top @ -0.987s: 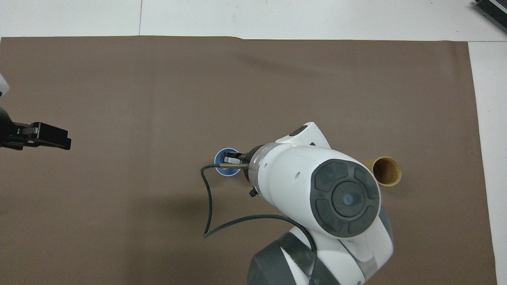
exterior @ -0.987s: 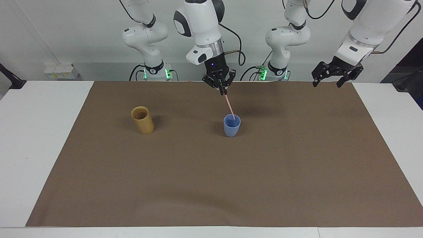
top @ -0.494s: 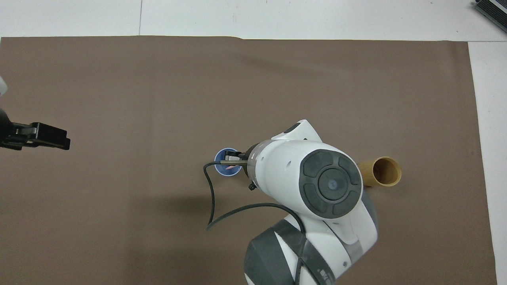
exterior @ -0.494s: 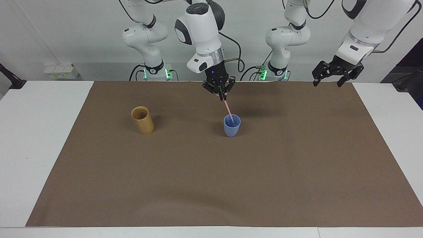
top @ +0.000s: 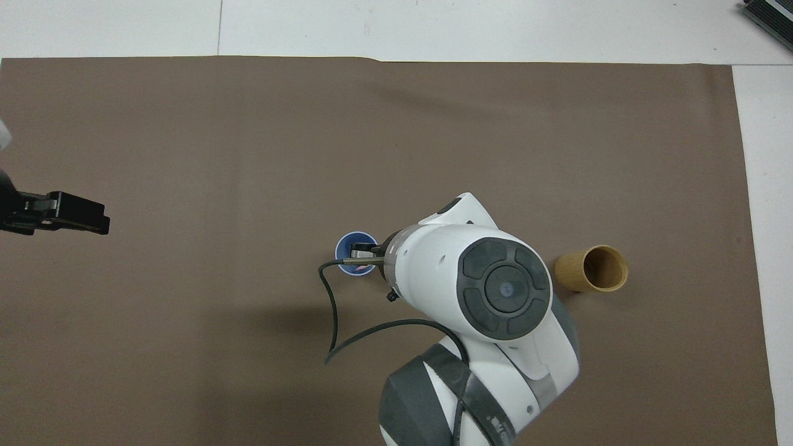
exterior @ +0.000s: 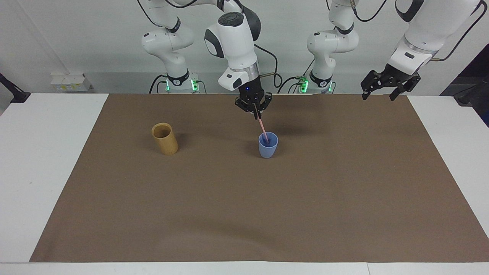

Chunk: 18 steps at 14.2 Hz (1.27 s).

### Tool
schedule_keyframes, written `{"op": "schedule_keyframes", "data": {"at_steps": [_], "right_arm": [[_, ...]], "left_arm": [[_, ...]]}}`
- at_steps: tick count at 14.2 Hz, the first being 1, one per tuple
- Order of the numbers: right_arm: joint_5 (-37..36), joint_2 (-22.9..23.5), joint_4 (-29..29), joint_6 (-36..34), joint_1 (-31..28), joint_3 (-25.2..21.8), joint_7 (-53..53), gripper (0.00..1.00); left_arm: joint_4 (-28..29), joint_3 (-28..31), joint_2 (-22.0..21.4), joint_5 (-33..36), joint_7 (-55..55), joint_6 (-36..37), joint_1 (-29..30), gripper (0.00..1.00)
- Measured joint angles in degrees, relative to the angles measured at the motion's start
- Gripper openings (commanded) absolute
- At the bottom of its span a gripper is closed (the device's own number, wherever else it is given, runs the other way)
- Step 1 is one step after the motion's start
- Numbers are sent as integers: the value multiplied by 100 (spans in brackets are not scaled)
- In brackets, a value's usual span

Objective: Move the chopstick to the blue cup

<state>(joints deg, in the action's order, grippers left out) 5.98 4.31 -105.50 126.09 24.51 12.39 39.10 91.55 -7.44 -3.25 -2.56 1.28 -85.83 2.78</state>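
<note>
The light-blue cup [exterior: 268,147] stands upright near the middle of the brown mat. Over it hangs my right gripper [exterior: 258,114], shut on the top end of the pale-pink chopstick [exterior: 263,130]. The stick slants down and its lower end is inside the cup. In the overhead view the right arm covers most of the gripper and the stick; only part of the blue cup [top: 349,243] shows. My left gripper [exterior: 383,91] waits open and empty in the air over the mat's edge at the left arm's end, also seen as the left gripper [top: 80,214] from above.
A tan-yellow cylindrical cup [exterior: 165,138] stands upright toward the right arm's end of the mat, level with the blue cup. The brown mat [exterior: 244,214] covers most of the white table. A cable loops from the right arm's wrist.
My right gripper has come down with the chopstick, so more of the stick is inside the blue cup. The left arm has not moved.
</note>
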Motion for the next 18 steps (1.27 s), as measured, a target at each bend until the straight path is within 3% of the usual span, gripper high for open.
{"op": "schedule_keyframes", "data": {"at_steps": [1,2,4,12,18], "right_arm": [[0,1,0,12,0,0,-2,66],[0,2,0,21,0,-1,-3,71],[0,10,4,47,0,-3,-3,99],[-3,-8,177,83,-146,-43,-4,100],[-53,-572,222,-803,-762,-66,-323,100]], "left_arm": [[0,0,0,0,0,0,0,100],[0,0,0,0,0,0,0,100],[0,0,0,0,0,0,0,100],[0,0,0,0,0,0,0,100],[0,0,0,0,-1,0,0,100]]}}
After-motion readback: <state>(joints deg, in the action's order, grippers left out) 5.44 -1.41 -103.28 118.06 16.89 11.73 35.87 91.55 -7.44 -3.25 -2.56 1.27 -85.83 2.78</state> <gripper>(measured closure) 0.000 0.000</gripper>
